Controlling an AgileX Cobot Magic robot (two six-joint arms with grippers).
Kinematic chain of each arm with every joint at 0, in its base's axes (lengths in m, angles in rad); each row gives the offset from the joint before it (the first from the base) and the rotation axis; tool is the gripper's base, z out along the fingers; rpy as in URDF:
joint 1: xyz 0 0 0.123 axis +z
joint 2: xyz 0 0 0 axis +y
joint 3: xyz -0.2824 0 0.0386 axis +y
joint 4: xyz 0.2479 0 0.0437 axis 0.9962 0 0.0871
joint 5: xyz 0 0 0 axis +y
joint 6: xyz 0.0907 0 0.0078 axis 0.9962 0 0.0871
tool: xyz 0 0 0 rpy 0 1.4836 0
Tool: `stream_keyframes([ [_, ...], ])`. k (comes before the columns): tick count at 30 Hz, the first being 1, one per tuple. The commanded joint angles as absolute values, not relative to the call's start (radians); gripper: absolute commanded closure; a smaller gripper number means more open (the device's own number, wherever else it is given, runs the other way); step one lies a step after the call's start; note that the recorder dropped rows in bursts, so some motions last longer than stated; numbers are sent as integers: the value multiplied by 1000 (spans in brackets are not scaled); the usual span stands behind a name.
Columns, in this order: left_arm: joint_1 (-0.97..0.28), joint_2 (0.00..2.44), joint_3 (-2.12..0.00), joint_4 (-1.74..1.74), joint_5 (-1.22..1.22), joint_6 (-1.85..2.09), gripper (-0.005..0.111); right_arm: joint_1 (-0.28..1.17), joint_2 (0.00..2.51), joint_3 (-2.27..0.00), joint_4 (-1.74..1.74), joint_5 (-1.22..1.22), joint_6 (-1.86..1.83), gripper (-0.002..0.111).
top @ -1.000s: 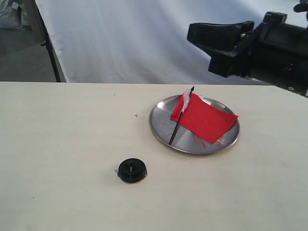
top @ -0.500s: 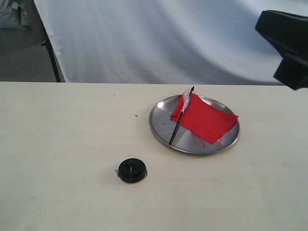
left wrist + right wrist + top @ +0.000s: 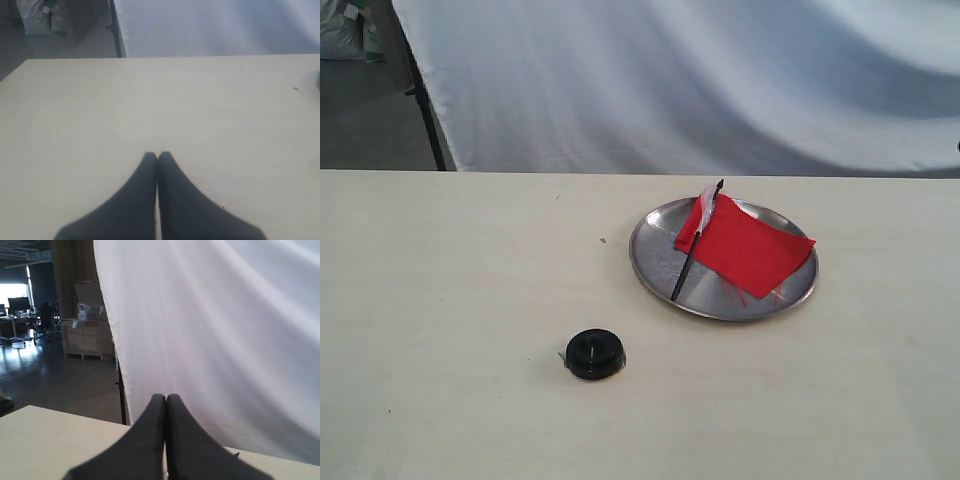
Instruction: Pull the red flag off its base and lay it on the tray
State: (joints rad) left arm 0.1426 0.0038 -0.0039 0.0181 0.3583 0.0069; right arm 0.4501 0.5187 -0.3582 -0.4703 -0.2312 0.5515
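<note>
Black plastic marks the nearest item: we locate the base [image 3: 595, 354] standing alone on the pale table [image 3: 440, 300], toward the front and left of centre in the exterior view, its centre hole vacant.

Farther back and to the right, well apart from the base, we find the tray [image 3: 655, 262], a round silver-coloured metal plate with a raised rim. The red flag [image 3: 745, 247] lies flat on it. The cloth covers the right part of the tray, and the thin black stick runs diagonally across the middle, its tip reaching over the far rim.

Behind the table hangs a white sheet [image 3: 670, 80].

Neither arm appears in the exterior view. In the left wrist view we see the left gripper [image 3: 157, 156] with its fingertips pressed together, holding nothing, above bare table. In the right wrist view the right gripper [image 3: 165, 398] is likewise pressed together and empty, facing the white sheet.
</note>
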Motion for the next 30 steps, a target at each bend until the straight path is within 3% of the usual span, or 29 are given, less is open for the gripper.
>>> stream_keyframes([
  [1, 144, 0, 0, 21, 350, 0, 107, 445, 444, -289, -339, -224, 440, 108],
  [9, 144, 0, 0, 21, 350, 0, 107, 445, 351, -134, 37, -302, 156, 108],
  [14, 144, 0, 0, 21, 350, 0, 107, 445, 351, 0, 45, -441, 158, 108],
  [30, 144, 0, 0, 21, 350, 0, 107, 445, 351, 0, 139, -189, -16, 108],
])
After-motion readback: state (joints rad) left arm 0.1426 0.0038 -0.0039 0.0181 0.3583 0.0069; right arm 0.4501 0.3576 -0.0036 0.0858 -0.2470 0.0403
